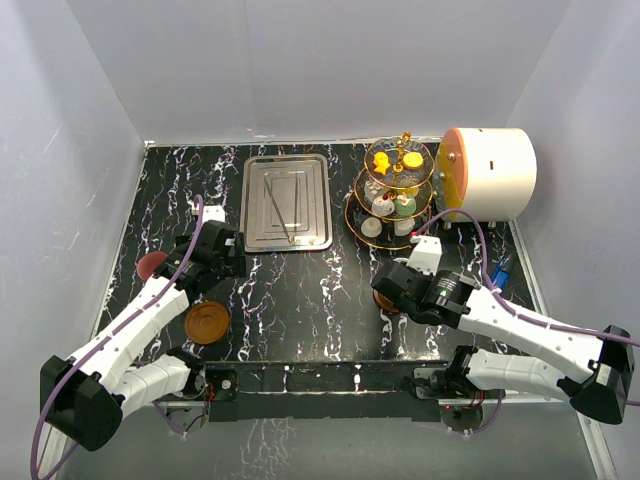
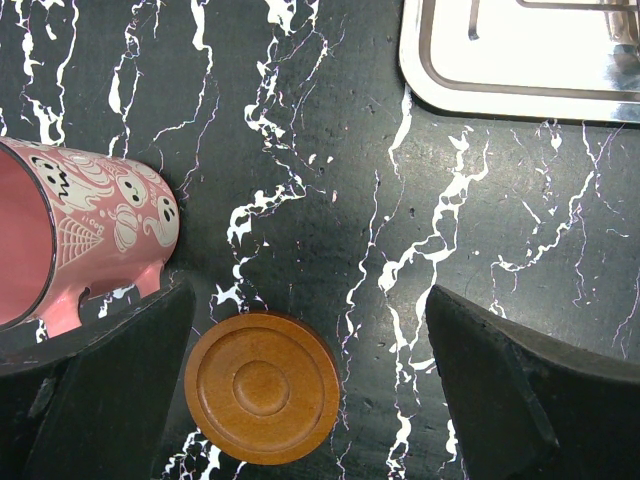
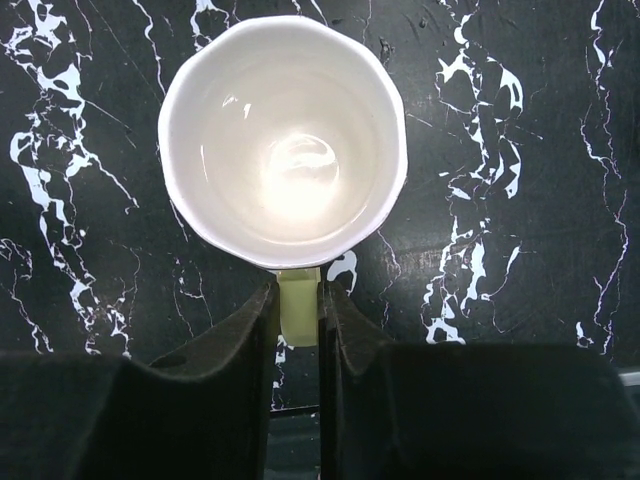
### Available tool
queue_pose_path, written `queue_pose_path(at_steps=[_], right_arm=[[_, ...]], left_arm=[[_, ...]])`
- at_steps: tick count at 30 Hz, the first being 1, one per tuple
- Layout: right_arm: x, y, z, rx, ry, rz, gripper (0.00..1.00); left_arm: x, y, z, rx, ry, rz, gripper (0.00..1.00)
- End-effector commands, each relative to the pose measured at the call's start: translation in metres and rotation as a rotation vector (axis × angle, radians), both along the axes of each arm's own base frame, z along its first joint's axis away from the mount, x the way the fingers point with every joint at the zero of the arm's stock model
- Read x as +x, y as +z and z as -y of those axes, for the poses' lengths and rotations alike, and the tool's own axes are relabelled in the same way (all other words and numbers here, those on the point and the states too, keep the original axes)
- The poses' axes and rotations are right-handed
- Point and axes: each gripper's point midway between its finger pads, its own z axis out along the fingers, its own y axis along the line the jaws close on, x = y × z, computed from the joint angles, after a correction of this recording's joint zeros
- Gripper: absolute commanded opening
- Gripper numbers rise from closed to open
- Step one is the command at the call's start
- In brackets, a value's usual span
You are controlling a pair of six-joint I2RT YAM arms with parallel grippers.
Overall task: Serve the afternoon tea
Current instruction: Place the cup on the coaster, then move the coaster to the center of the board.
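Cream cup [image 3: 283,140]: seen from straight above in the right wrist view, mouth up, inside empty and glossy, black marbled bench [image 1: 320,300] showing all round it. Its handle [image 3: 298,312] points back at the camera and sits between the two fingers of the right claw [image 3: 298,290], which is closed down to a narrow slot with the handle pinched in it. Cannot tell whether the cup stands on the bench or is held just off it. From the top camera the cup itself is hidden under the right wrist, which is just in front of the three-tier stand [image 1: 395,195]. The stand is at the far right of the bench, gold frame upright. It carries cakes: yellow ones [image 1: 410,158] on the top tier, white [image 1: 383,205] and green [image 1: 405,203] on the middle tier, and more white on the lowest. Maroon cup [image 2: 80,230], pink inside with a ghost pattern on the wall, is at the left of the bench beside the left arm. It is cut off by the frame edge in the left wrist view, and I cannot tell whether it is upright. A brown saucer [image 2: 262,388] lies flat just to the right of it, not touching. Left claw [image 2: 310,300]: spread wide, nothing in it, fingers to either side of the saucer as seen in its own view. Steel tray [image 1: 287,202] at the far centre, to the left of the stand. A white cylinder with an orange end [image 1: 490,172] lies just to the right of the stand.
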Motion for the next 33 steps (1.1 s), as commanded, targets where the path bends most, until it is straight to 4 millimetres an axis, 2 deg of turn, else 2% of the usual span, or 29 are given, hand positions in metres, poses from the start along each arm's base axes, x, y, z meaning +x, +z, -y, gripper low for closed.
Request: queue_pose_path(at_steps=[1,8,14,18,25,30,33], right_arm=[[0.007,0.012,-0.004,-0.004,0.011,0.028,0.17],[0.007,0.005,-0.006,-0.041,0.028,-0.004,0.23],[0.007,0.01,-0.004,-0.02,0.017,0.014,0.29],[0.006,0.017,-0.003,0.013,0.003,0.036,0.39],[0.008,0.053,-0.008,0.116,0.014,0.102,0.58],[0.012,0.094,-0.017,0.237,0.052,0.19,0.67],[0.016,0.123,-0.022,0.3,0.074,0.255,0.7]], left_arm=[[0.005,0.013,0.001,-0.01,0.003,0.027,0.99],[0.005,0.013,0.001,-0.008,0.003,0.028,0.99],[0.005,0.012,0.001,-0.005,0.001,0.025,0.99],[0.005,0.012,0.001,-0.006,0.0,0.025,0.99],[0.005,0.013,0.001,-0.012,0.002,0.031,0.99],[0.001,0.011,0.003,-0.036,0.015,0.018,0.99],[-0.008,0.004,0.007,-0.083,0.048,-0.03,0.99]])
